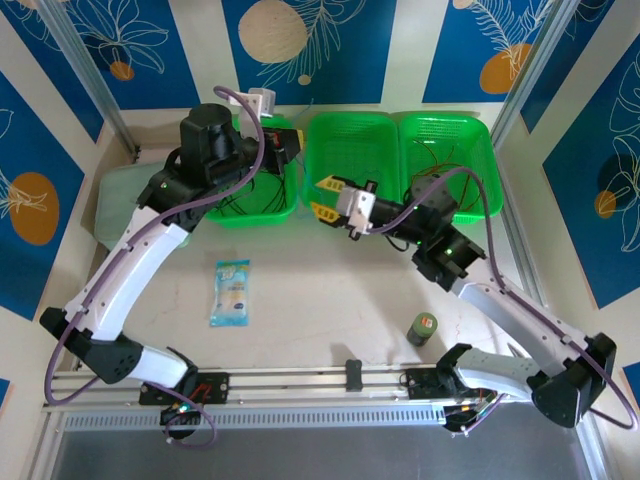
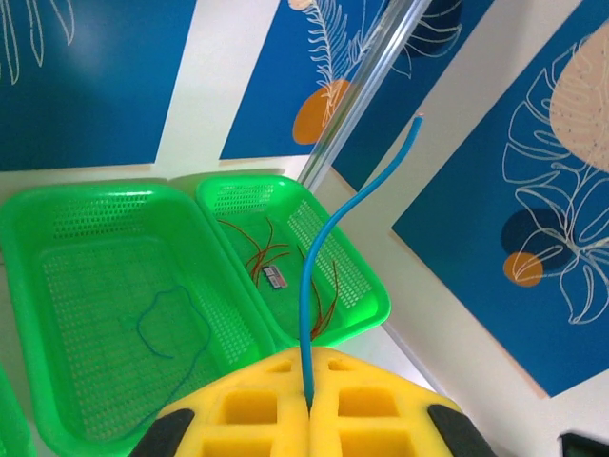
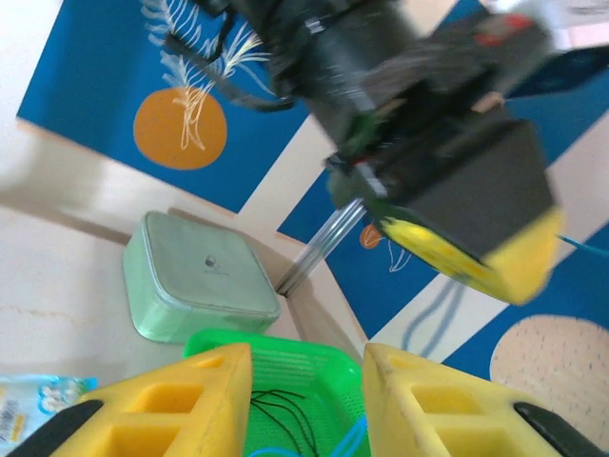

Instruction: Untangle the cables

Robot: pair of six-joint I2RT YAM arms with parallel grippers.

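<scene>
My left gripper (image 2: pixel 309 405) is shut on a blue cable (image 2: pixel 324 248), which rises from the closed yellow fingers and curves up to the right with its end free. It hovers over the left green basket (image 1: pixel 285 210), where black cables (image 3: pixel 285 414) lie. My right gripper (image 3: pixel 304 400) is open beside it, nothing between its fingers (image 3: pixel 190 400), above that basket's right rim (image 1: pixel 322 198). A thin blue cable (image 2: pixel 171 324) lies in the middle basket (image 2: pixel 57 314). Orange-brown cables (image 2: pixel 271 255) lie in the right basket (image 2: pixel 366 286).
A pale green box (image 1: pixel 115 200) sits at the table's left side. A blue snack packet (image 1: pixel 231 292) lies mid-table and a small green can (image 1: pixel 423 327) stands near the right arm. A metal rail (image 1: pixel 350 380) runs along the front edge.
</scene>
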